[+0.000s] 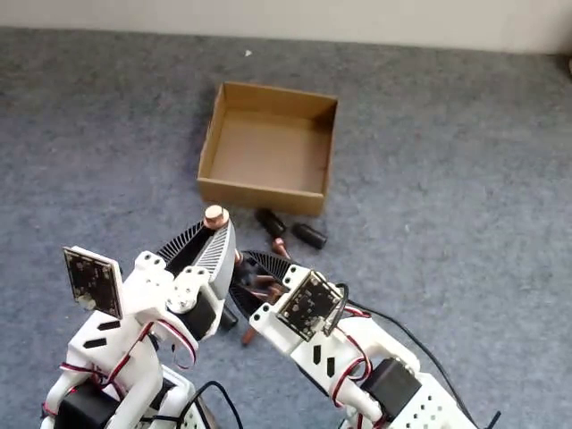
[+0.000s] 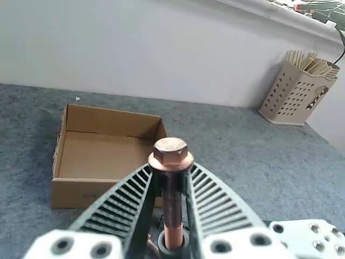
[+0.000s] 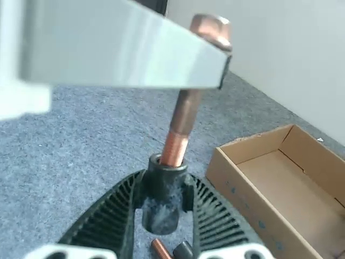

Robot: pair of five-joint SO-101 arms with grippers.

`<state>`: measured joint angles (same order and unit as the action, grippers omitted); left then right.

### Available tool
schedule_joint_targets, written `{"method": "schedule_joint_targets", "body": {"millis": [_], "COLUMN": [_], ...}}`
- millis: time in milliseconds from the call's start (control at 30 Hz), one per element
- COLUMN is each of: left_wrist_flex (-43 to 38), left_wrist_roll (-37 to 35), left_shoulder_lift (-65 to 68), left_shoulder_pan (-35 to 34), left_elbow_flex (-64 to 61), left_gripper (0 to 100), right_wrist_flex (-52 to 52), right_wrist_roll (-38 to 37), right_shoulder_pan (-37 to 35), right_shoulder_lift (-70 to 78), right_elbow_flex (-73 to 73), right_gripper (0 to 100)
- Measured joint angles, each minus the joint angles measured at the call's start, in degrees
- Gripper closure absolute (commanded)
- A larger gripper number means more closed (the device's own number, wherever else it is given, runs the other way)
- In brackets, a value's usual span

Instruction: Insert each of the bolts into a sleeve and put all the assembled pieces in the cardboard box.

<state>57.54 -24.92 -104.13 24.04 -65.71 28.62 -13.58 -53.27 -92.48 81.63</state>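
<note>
High view: left gripper [image 1: 214, 239] clamps copper bolt [image 1: 214, 215], hex head at its tip; cardboard box [image 1: 259, 195] just beyond.
Left wrist view: bolt's long axis runs across the gripper, threaded end in black sleeve [image 2: 172, 245].
Right wrist view: right gripper [image 3: 164, 181] closed around sleeve, mouth pointing up.

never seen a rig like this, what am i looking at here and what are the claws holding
These are two robot arms at a grey table. One picture looks down from above; the other two come from cameras on each arm's wrist. The left gripper is shut on a copper bolt, head up. The right gripper is shut on a black sleeve, and the bolt's tip sits in its opening. An empty cardboard box stands beyond, with loose sleeves and spare bolts in front of it.
</note>
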Motion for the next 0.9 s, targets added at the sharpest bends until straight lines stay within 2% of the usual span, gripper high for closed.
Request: {"method": "schedule_joint_targets", "body": {"millis": [200,300,467,733,900], "left_wrist_flex": [8.44,11.16,12.57,12.66,12.66], "left_wrist_roll": [0.26,0.26,0.26,5.54,7.30], "left_shoulder_lift": [0.09,0.18,0.09,0.09,0.09], "left_shoulder_pan": [2.20,2.20,0.00,-15.65,-25.49], "left_elbow_flex": [-0.18,-0.18,-0.18,-1.32,-6.68], "left_gripper": [72,70,70,70,70], "right_wrist_flex": [0.00,0.00,0.00,0.00,0.88], "right_wrist_roll": [-0.09,0.09,5.27,10.29,10.46], "right_shoulder_pan": [3.16,4.31,6.68,16.35,19.87], "right_shoulder_lift": [-0.09,-0.09,-0.09,0.53,10.29], "right_elbow_flex": [-0.09,-0.18,-0.18,-0.26,-5.89], "right_gripper": [99.4,99.4,99.4,99.4,99.4]}}
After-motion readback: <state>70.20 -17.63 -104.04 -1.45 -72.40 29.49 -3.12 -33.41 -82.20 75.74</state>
